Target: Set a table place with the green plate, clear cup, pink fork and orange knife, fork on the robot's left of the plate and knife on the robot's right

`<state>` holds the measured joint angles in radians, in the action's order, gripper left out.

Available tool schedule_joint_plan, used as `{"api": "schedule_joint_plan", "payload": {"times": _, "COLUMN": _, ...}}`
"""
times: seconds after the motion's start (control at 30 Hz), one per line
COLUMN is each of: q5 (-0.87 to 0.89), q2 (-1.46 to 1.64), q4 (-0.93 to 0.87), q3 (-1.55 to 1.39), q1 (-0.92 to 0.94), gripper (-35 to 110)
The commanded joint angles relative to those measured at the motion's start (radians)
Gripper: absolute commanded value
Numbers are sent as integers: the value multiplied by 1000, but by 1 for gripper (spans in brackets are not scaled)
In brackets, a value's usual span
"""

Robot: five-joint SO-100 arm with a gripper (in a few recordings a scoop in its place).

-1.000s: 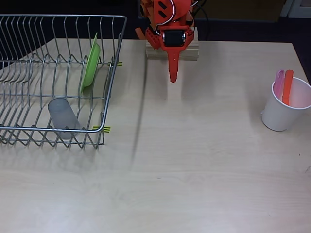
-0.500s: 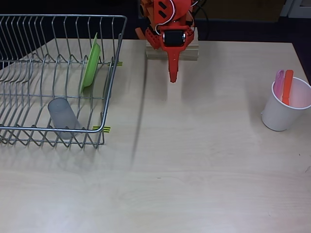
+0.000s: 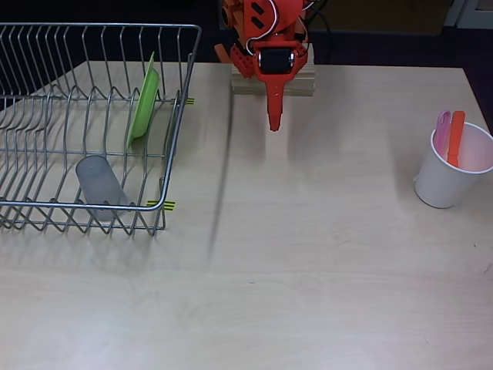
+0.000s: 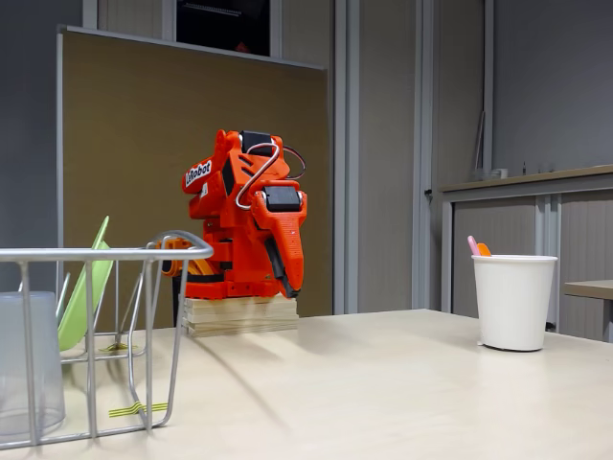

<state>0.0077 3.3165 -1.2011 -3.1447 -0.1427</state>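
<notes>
The green plate (image 3: 144,104) (image 4: 84,287) stands on edge in the wire dish rack (image 3: 46,208). The clear cup (image 3: 100,181) (image 4: 29,364) stands inside the rack near its front edge. Over at the right, the pink fork (image 3: 442,127) (image 4: 472,245) and the orange knife (image 3: 456,137) (image 4: 484,250) stand upright in a white paper cup (image 3: 453,166) (image 4: 515,300). My red-orange arm is folded at the table's far edge, and its gripper (image 3: 273,122) (image 4: 290,283) points down over the table, shut and holding nothing, far from all of these.
The arm's base sits on a small wooden block (image 3: 273,81) (image 4: 239,314). The rack fills the table's left side in the overhead view. Bare light wood tabletop (image 3: 308,270) stretches between the rack and the paper cup.
</notes>
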Motion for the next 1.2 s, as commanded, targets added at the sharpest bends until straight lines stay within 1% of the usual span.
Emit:
{"api": "schedule_joint_plan", "payload": {"times": 0.0, "q5": -20, "q2": 8, "q4": -14, "q3": 3, "q1": -11, "gripper": 0}}
{"api": "schedule_joint_plan", "payload": {"times": 0.2, "q5": -28, "q2": 3, "q4": -14, "q3": 3, "q1": -23, "gripper": 0}}
{"api": "schedule_joint_plan", "payload": {"times": 0.3, "q5": -233, "q2": 14, "q4": -31, "q3": 51, "q1": -49, "gripper": 0}}
{"api": "schedule_joint_plan", "payload": {"times": 0.37, "q5": -267, "q2": 17, "q4": -60, "q3": 138, "q1": -64, "gripper": 0}}
{"api": "schedule_joint_plan", "payload": {"times": 0.47, "q5": -253, "q2": -15, "q4": -124, "q3": 304, "q1": -84, "gripper": 0}}
{"api": "schedule_joint_plan", "payload": {"times": 0.57, "q5": -256, "q2": -181, "q4": -163, "q3": 503, "q1": -86, "gripper": 0}}
{"api": "schedule_joint_plan", "payload": {"times": 0.7, "q5": -318, "q2": -446, "q4": -202, "q3": 752, "q1": -43, "gripper": 0}}
{"api": "schedule_joint_plan", "payload": {"times": 0.8, "q5": -400, "q2": -621, "q4": -244, "q3": 910, "q1": 9, "gripper": 0}}
{"api": "schedule_joint_plan", "payload": {"times": 0.97, "q5": -558, "q2": -871, "q4": -253, "q3": 1126, "q1": 91, "gripper": 1}}
{"api": "schedule_joint_plan", "payload": {"times": 1.0, "q5": -557, "q2": -913, "q4": -259, "q3": 1166, "q1": 104, "gripper": 1}}
{"api": "schedule_joint_plan", "payload": {"times": 1.1, "q5": -465, "q2": -1002, "q4": -247, "q3": 1243, "q1": 138, "gripper": 0}}
{"api": "schedule_joint_plan", "payload": {"times": 1.13, "q5": -322, "q2": -1020, "q4": -241, "q3": 1258, "q1": 153, "gripper": 0}}
{"api": "schedule_joint_plan", "payload": {"times": 1.17, "q5": -81, "q2": -1043, "q4": -255, "q3": 1281, "q1": 173, "gripper": 0}}
